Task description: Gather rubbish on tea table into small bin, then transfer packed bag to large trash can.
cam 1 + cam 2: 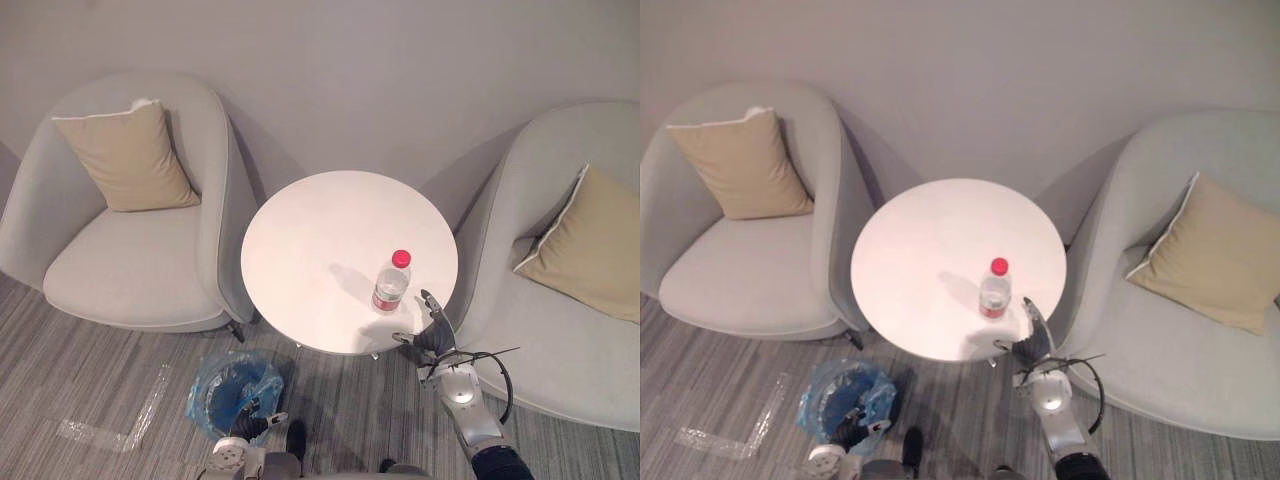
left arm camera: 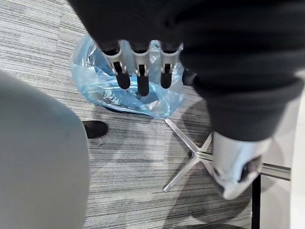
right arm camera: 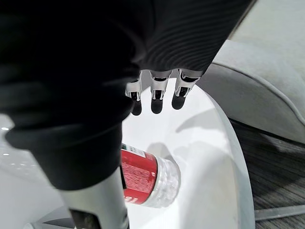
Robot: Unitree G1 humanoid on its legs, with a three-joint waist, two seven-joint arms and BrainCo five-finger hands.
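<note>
A clear plastic bottle [image 1: 391, 283] with a red cap and red label stands upright on the round white tea table [image 1: 320, 230], near its front right edge. My right hand [image 1: 432, 325] is at that edge, just right of the bottle and apart from it, open with straight fingers [image 3: 156, 98] and holding nothing. On the carpet left of the table's base sits the small bin [image 1: 215, 385], lined with a blue bag [image 2: 95, 81]. My left hand [image 2: 138, 62] hovers over the bag, fingers relaxed and empty.
Grey armchairs with tan cushions flank the table, one on the left [image 1: 130, 260] and one on the right [image 1: 560, 340]. A clear plastic strip [image 1: 110, 430] lies on the carpet at the left. The table's metal foot [image 2: 190, 152] spreads beside the bin.
</note>
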